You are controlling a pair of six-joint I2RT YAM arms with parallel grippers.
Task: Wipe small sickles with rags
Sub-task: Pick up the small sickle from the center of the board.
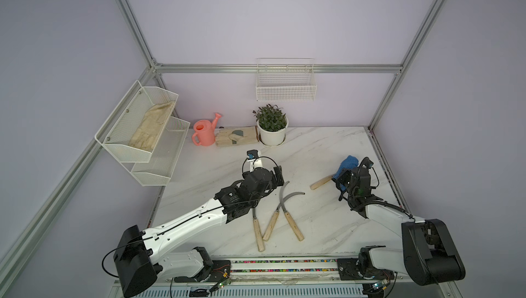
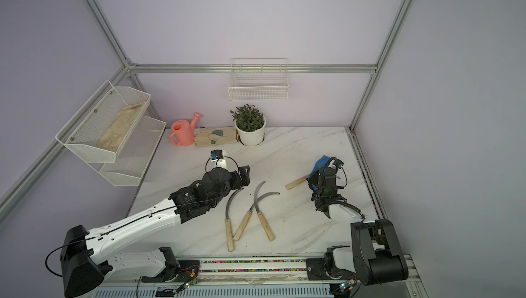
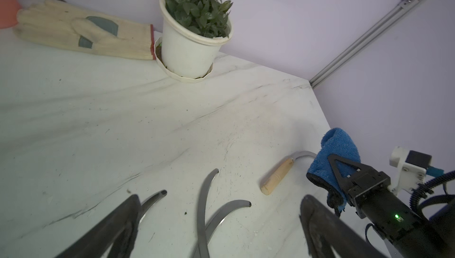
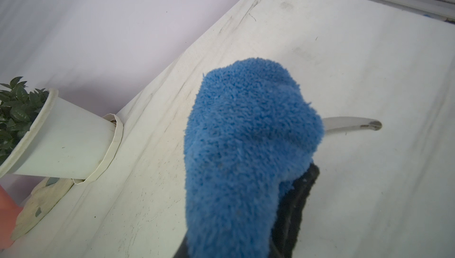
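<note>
Blue rag pinched by right end effector, held above one sickle.
Left end effector spread wide, near three sickles.

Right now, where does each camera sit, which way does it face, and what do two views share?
Both top views: high above the robot's base, looking down over the table; left arm and right arm show.
Left wrist: low on the left arm, facing the potted plant; its open jaws and the right jaws, shut on the blue rag, show.
Right wrist: behind the rag, facing the far table edge; rag hides its jaws.
Wrist views share plant, rag, lone sickle.
</note>
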